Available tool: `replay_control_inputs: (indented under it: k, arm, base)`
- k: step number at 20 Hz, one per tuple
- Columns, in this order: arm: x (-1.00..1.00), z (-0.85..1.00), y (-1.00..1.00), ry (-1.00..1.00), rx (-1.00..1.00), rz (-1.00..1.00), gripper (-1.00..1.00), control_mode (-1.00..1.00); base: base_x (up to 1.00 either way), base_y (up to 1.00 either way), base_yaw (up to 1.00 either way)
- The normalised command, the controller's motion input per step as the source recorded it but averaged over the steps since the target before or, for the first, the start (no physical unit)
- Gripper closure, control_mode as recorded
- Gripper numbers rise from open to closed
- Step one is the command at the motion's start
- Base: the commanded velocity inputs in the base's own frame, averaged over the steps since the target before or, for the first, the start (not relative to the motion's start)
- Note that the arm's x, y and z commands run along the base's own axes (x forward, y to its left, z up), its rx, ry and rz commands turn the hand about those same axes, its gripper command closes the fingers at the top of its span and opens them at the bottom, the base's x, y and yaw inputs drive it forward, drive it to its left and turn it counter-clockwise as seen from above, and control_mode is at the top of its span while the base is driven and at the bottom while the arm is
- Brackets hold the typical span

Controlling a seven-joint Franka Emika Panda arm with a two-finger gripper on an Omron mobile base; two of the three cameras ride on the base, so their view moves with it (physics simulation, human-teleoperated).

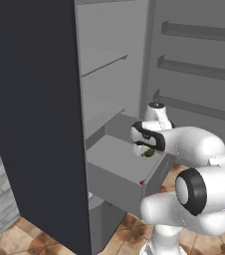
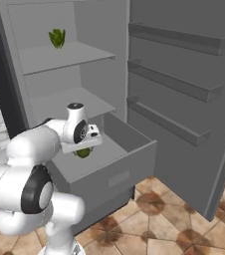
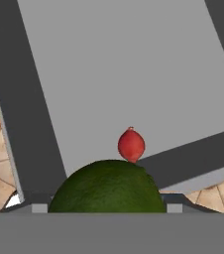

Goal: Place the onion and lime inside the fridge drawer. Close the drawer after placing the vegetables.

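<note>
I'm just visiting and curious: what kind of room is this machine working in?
Most likely a simulated kitchen: an open fridge with door shelves, a pulled-out fridge drawer holding an onion, and a tiled floor.

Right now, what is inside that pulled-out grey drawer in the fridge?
A small glossy red ball, the onion, lies on the wide grey fridge drawer's floor by its front wall. The pincer holds an olive-green lime above it. The lime and arm cover part of the floor.

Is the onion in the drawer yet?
Yes: the onion lies on the floor of the open fridge drawer, near its front wall.
</note>
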Motion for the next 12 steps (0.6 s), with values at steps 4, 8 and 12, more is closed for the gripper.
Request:
replay_control_inputs:
  k: [4, 8, 12]
  arm:
    - [0.24, -0.71, -0.09, 0.00, 0.08, 0.00, 1.00, -1.00]
    - [0.28, -0.56, 0.00, 0.03, 0.04, 0.00, 1.00, -1.00]
    - [0.29, -0.52, 0.00, 0.06, 0.00, 0.00, 1.00, -1.00]
  base:
    - [0.00, 0.00, 0.00]
    - [0.00, 0.00, 0.00]
    - [0.00, 0.00, 0.00]
